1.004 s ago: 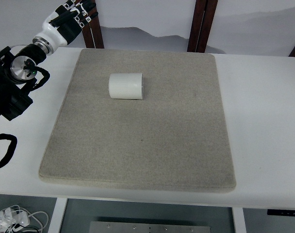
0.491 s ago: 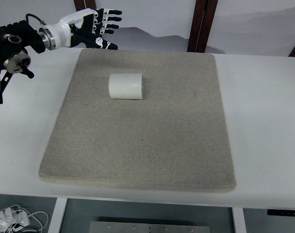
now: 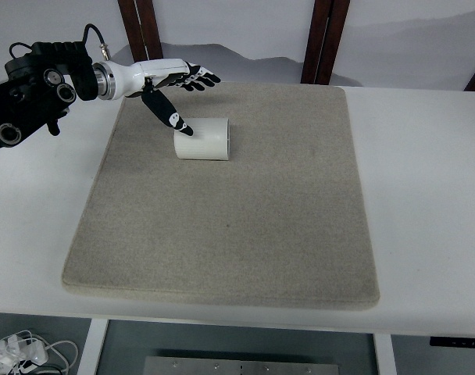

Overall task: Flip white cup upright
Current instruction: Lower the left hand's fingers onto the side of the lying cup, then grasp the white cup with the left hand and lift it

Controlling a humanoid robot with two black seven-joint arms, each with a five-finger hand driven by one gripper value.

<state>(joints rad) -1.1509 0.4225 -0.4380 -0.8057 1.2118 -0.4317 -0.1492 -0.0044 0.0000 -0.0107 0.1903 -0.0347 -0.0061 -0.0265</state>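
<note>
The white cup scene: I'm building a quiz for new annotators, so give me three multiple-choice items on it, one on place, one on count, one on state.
1. Where is the white cup?
A. on the grey mat, far-left part
B. on bare table
C. off the table

2. How many robot hands show?
A. none
B. one
C. two

3. How does the cup lie?
A. upright
B. on its side
C. stacked on another cup

Answers:
1 A, the mat surrounds it on all sides.
2 B, only the left hand enters from the left edge.
3 B, its ribbed wall faces up, with its rim to the right.
</note>
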